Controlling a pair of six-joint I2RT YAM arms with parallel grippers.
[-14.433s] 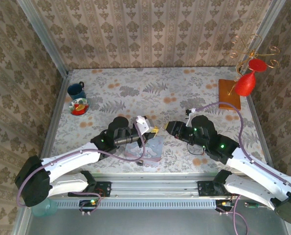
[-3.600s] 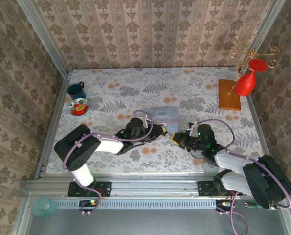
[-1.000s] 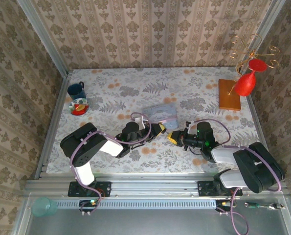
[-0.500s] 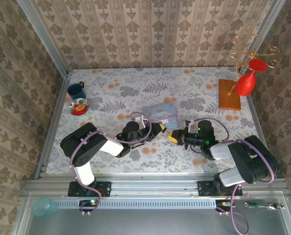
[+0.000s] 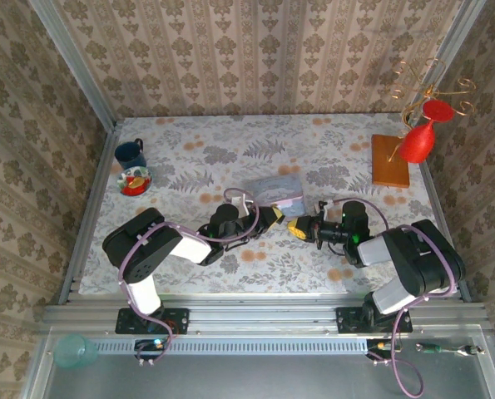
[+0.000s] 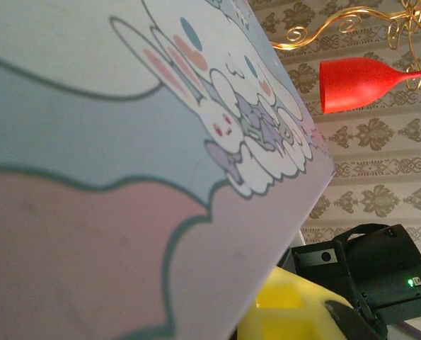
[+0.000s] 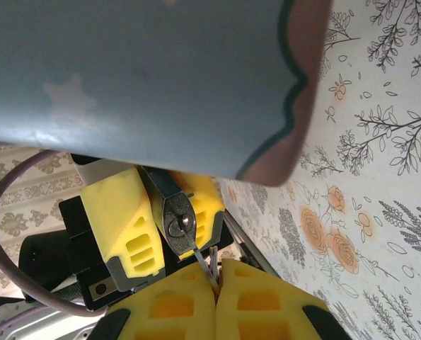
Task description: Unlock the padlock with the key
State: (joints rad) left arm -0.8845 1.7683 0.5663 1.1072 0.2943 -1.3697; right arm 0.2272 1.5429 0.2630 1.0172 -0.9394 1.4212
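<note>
top external: left gripper (image 5: 274,217) unmoved this past second, just beside the tin box (image 5: 274,189)
left gripper: clamped on the padlock (image 7: 180,225), keyhole toward the right
key (image 7: 204,262): tip at the keyhole
right gripper (image 7: 216,283): pinched on the key, has edged up level
meaning: lined up; insertion looks next

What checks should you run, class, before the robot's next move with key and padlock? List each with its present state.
1. Right tool shut on the key: ok.
2. Left tool gripping the padlock: ok.
3. Key tip at the keyhole: ok.
4. Key fully seated: cannot tell.
5. Shackle open or closed: cannot tell.
6. Tin box clear of both tools: cannot tell.
</note>
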